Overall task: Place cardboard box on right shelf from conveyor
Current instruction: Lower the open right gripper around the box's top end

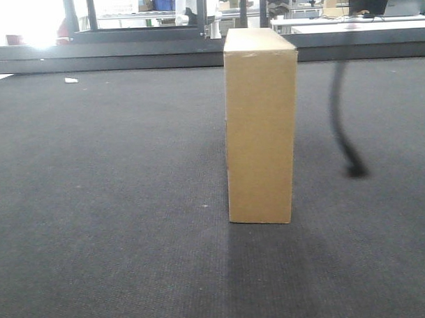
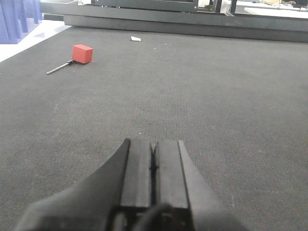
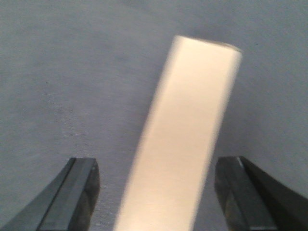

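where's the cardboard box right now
In the front view the cardboard box stands upright on the conveyor, right of centre, before the dark rail. In the right wrist view it lies between the fingers of the open right hand, untouched.

— Our left pincer (image 2: 153, 144) looks matte black: two flat, rectangular fingers (image 2: 137, 168), each with a raised ridge along its outer edge, widening into a broad, sloped body.

— And our right pincer (image 3: 156, 166) has blocky, dark grey-black fingers (image 3: 79, 192) with bevelled tips.
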